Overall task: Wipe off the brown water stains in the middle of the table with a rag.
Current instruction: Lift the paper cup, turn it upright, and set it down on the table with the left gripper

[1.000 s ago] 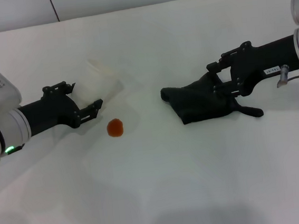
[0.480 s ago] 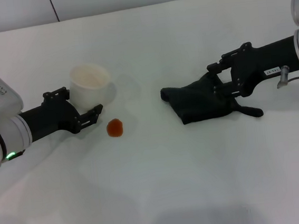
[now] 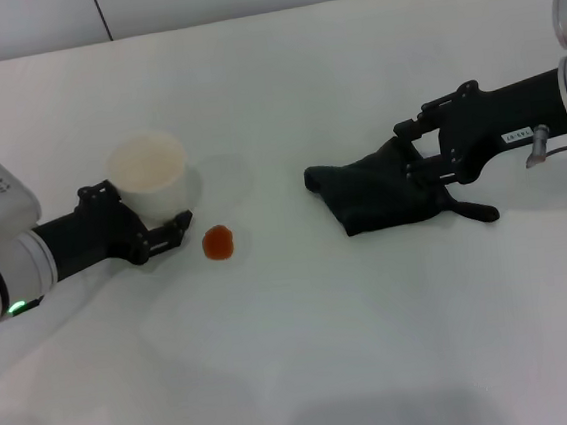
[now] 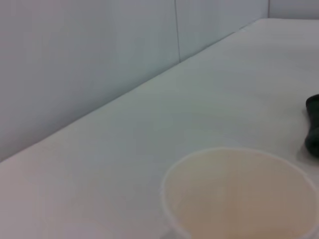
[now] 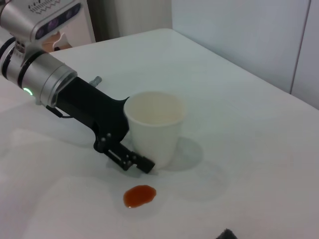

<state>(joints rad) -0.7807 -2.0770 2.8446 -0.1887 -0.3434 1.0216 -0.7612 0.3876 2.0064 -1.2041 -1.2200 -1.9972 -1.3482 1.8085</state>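
White table [image 3: 307,351] fills the head view, pale wall panels along the far edge at 12 o'clock. Stain [image 3: 218,243], small orange-brown blot, sits left of center at about 9 o'clock from the table middle, untouched. White paper cup [image 3: 150,177] stands upright just beyond it, at 10 o'clock from the stain, close but apart from it. Left gripper [image 3: 159,219] comes in from 8 o'clock and is clamped around the cup's lower half, one finger on each side; near fingertip [image 3: 176,226] ends just beside the stain, not on it. Right wrist view confirms this: cup [image 5: 153,127] upright, black fingers hugging its wall, stain [image 5: 140,195] on bare table just in front.

Rag [image 3: 377,195], black and crumpled, lies right of center at 3 o'clock from the stain, well apart from it, thin tail trailing toward 4 o'clock. Right gripper [image 3: 418,164] reaches in from 3 o'clock and sits on the rag's right part, fingers pressed into the cloth; whether they are pinched shut on it, cannot tell. Left wrist view shows only the cup rim [image 4: 239,194], table and a sliver of rag [image 4: 313,124].
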